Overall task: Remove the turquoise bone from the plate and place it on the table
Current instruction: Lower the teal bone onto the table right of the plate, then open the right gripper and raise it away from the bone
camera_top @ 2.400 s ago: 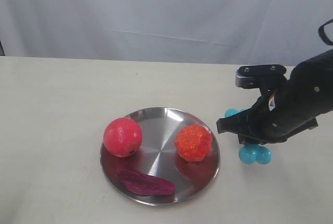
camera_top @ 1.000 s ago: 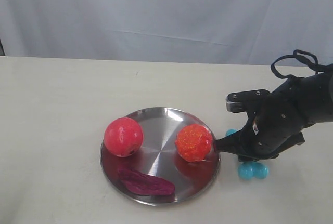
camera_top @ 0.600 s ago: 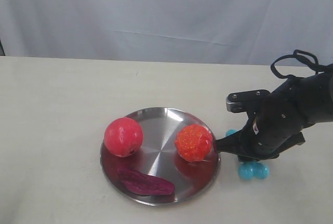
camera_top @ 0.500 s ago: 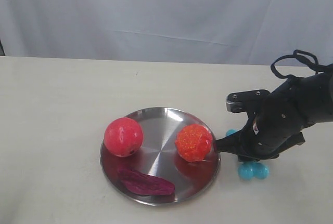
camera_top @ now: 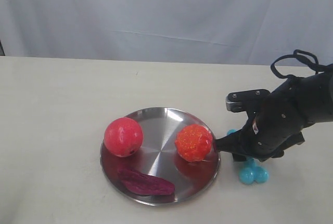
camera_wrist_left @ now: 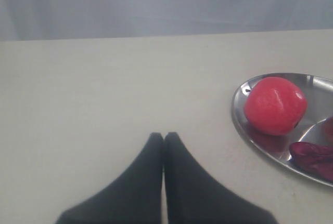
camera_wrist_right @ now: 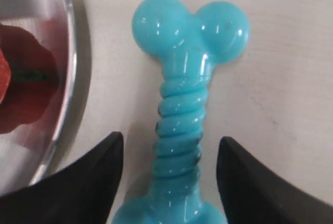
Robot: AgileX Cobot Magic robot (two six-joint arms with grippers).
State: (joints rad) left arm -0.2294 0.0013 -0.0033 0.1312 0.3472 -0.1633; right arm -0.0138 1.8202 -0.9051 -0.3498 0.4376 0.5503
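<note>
The turquoise bone point(camera_wrist_right: 179, 109) lies on the beige table point(camera_top: 62, 104) just right of the silver plate point(camera_top: 156, 117); in the exterior view only its end knobs point(camera_top: 253, 174) show below the right arm. My right gripper point(camera_wrist_right: 171, 143) is open, its two fingers standing on either side of the ribbed shaft with a gap on each side. My left gripper point(camera_wrist_left: 164, 136) is shut with nothing in it, hovering over bare table left of the plate point(camera_wrist_left: 244, 125). It does not show in the exterior view.
On the plate sit a red ball point(camera_top: 123, 136), an orange bumpy ball point(camera_top: 193, 142) and a dark purple piece point(camera_top: 145, 182). A white cloth backdrop point(camera_top: 166, 11) closes the far side. The plate rim point(camera_wrist_right: 70, 78) lies close to one right finger.
The right arm has come down and shifted slightly left since 2.4 s ago. The bone's visible knobs have slid a little lower and left. The jaws now stand apart from the shaft.
</note>
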